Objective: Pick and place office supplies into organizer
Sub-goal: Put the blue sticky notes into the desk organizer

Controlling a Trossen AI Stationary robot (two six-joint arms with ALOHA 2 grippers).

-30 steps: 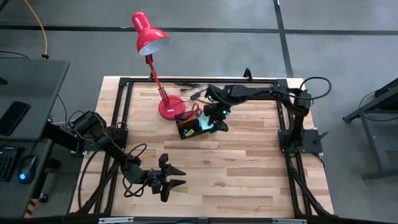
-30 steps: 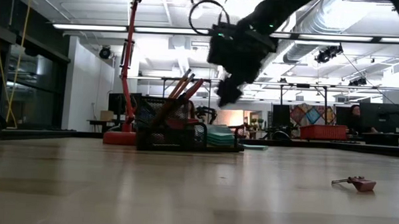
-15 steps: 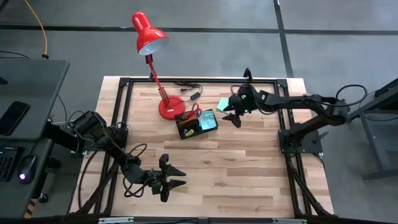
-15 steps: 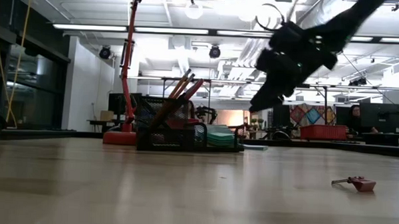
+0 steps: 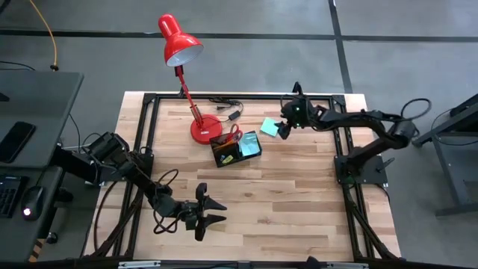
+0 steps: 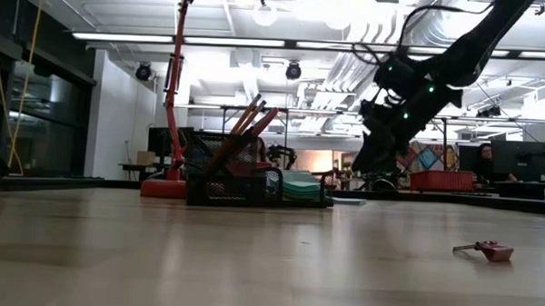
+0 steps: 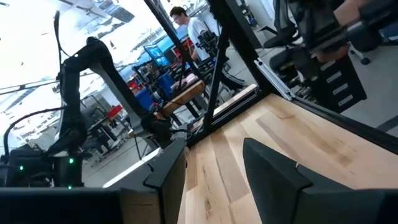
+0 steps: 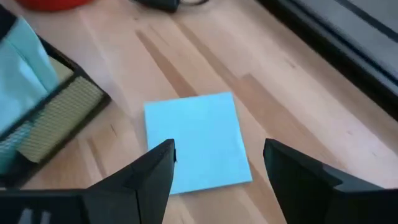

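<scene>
Right claw: your right claw (image 8: 214, 163) hovers low over a teal sticky pad (image 8: 196, 140), with both fingers spread and nothing between them.
Teal pad: it lies flat on the tabletop (image 5: 299, 194), just beside the organizer (image 5: 236, 148), between the organizer and the far right corner.
Organizer: the black tray stands near the red lamp base (image 5: 205, 130). It already holds pencils (image 6: 244, 123), the red scissors (image 5: 233, 133) and stacked pads (image 6: 300, 184).
Left claw: your left claw (image 5: 214, 211) waits near the front edge of the tabletop, well apart from the work, with fingers spread and empty.
Small piece: a small reddish thing (image 6: 487, 250) lies alone on the tabletop in the low view; I cannot tell what it is.
Risk 1: the pad is thin and flat. If you close too high, the fingers can slide over the paper and catch nothing.
Risk 2: if you press too low, the fingertips can push the pad along the wood, or take only the top sheets.
Risk 3: the organizer wall is close, so a wide approach can hit it and move the tray.
</scene>
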